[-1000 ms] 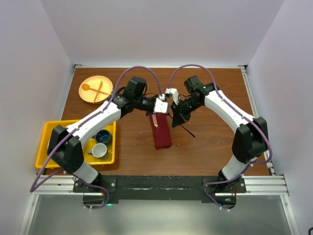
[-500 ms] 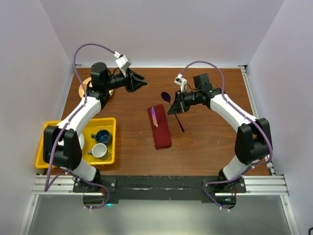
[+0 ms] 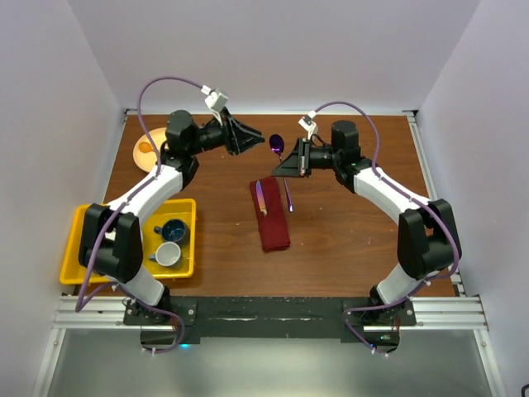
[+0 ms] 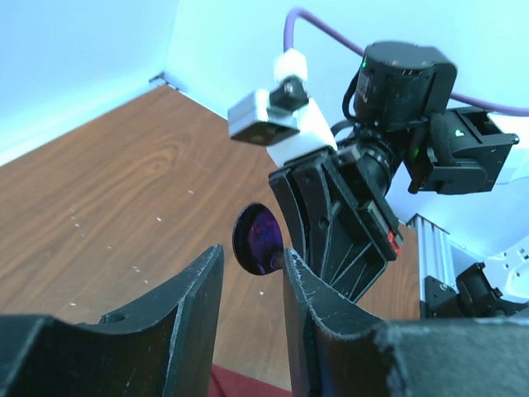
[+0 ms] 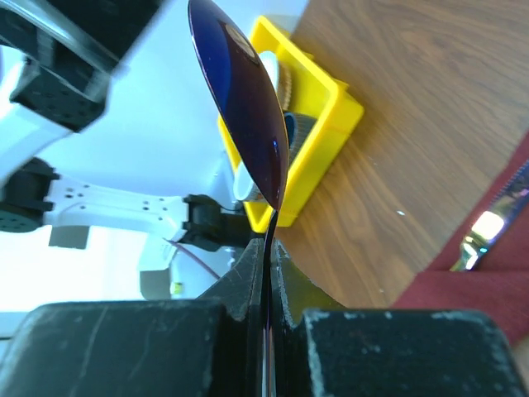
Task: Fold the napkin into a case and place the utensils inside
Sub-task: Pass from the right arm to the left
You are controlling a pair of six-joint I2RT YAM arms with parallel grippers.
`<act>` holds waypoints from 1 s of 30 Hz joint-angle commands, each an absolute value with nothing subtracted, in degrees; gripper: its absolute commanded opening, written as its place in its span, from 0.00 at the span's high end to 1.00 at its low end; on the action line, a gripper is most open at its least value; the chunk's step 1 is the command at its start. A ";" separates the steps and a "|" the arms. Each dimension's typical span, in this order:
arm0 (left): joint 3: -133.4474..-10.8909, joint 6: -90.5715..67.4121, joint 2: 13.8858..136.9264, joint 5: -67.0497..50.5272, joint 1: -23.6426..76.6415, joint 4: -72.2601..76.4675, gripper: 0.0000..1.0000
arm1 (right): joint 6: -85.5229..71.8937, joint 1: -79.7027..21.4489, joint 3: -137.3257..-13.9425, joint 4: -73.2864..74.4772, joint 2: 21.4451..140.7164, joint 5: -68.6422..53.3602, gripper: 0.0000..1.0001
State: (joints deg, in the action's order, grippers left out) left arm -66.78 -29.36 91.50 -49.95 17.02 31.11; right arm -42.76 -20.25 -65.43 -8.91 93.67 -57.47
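Observation:
The maroon case [image 3: 271, 217] lies folded at mid table, with one purple utensil [image 3: 260, 197] resting on its far end. My right gripper [image 3: 291, 162] is shut on a purple spoon [image 3: 278, 146] and holds it in the air behind the case, bowl up and handle hanging down. In the right wrist view the spoon [image 5: 245, 124] stands between the closed fingers [image 5: 269, 258], and the case [image 5: 488, 291] with the utensil [image 5: 488, 228] shows at the right. My left gripper [image 3: 251, 142] is open and empty, facing the spoon's bowl [image 4: 258, 241] from the left; its fingertips [image 4: 207, 273] are just short of the bowl.
A yellow bin [image 3: 83, 217] with two cups [image 3: 169, 241] sits at the near left. An orange plate [image 3: 150, 149] with an orange spoon and fork is at the far left, partly behind the left arm. Grey walls close the table on three sides.
My left gripper left the case, swung to the far left, then came right toward the spoon. My right gripper lifted the spoon higher and moved it back and left.

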 commanded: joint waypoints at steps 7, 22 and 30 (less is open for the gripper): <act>-71.98 -27.16 94.30 -49.75 18.81 28.30 0.62 | -48.08 -21.53 -66.09 -15.03 91.23 -60.73 1.00; -75.32 -27.77 97.73 -53.08 19.60 27.86 1.00 | -47.73 -22.06 -68.20 -14.33 92.72 -61.08 1.00; -77.69 -29.10 101.07 -52.56 15.91 27.95 1.00 | -36.75 -19.08 -73.83 0.95 94.22 -58.72 0.35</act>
